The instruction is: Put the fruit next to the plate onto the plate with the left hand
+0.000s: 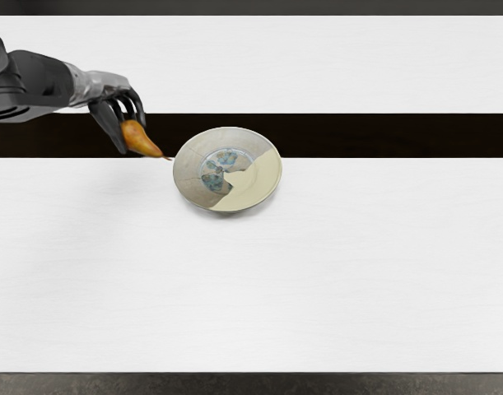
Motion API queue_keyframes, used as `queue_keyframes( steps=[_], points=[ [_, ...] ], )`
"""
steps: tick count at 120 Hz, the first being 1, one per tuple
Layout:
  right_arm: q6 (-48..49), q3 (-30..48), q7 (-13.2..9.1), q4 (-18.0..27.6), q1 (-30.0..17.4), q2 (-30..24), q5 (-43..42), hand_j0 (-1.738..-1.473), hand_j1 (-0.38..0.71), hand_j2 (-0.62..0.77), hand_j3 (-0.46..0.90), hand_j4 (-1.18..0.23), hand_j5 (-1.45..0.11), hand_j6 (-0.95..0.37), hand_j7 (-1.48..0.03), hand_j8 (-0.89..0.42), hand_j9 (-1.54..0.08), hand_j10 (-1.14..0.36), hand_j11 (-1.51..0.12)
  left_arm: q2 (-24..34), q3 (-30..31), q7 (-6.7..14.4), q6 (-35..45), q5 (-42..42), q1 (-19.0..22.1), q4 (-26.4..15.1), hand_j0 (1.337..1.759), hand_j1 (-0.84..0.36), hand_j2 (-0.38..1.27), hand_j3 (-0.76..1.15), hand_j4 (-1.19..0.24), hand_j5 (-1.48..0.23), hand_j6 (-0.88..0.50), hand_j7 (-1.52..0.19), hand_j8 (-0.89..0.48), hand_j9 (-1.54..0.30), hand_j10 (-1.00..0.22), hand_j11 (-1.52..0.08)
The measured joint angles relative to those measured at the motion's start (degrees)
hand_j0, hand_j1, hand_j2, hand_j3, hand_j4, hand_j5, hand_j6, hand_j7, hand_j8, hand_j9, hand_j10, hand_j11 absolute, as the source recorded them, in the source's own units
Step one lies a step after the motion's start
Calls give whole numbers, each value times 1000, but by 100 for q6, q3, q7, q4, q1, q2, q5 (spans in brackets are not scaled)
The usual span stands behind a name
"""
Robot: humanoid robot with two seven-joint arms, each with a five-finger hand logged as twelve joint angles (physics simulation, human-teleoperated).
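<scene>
An orange-brown pear (141,139) is held tilted at the table's far edge, just left of the plate, its stem pointing toward the plate's rim. The plate (259,185) is round, grey and cream with a blue-grey patch in its centre, and nothing lies on it. My left hand (121,118) comes in from the upper left, and its dark fingers (111,123) curl down around the pear's upper end. The pear's tip looks level with the table surface. Whether it is lifted off the table I cannot tell.
A white table (251,271) fills most of the view. Behind its far edge runs a dark gap (383,136), then a second white surface (317,62). The right arm does not show.
</scene>
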Motion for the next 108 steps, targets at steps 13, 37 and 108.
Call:
queue_keyframes(
  steps=[13,37,108],
  points=[
    [0,0,0,0,0,0,0,-1658,-310,-7,0,-33,-43,-33,-43,-33,-43,-33,-43,-102,0,44,-2,-104,-105,21,1655,-336,375,0,-678,-1024,-488,-1000,-535,-1005,-762,-1003],
    [0,-2,0,0,0,0,0,-1658,-310,-7,0,-33,-43,-33,-43,-33,-43,-33,-43,-591,3,85,-5,-194,-226,228,1655,-342,404,0,-669,-1037,-469,-1015,-535,-1016,-768,-1016],
    [0,-1,0,-20,0,0,-5,-1658,-310,-7,0,-33,-43,-33,-43,-33,-43,-33,-43,-1758,44,93,-26,-186,-556,1210,1654,-312,386,0,-688,-1057,-477,-1041,-549,-1038,-778,-1039]
  ],
)
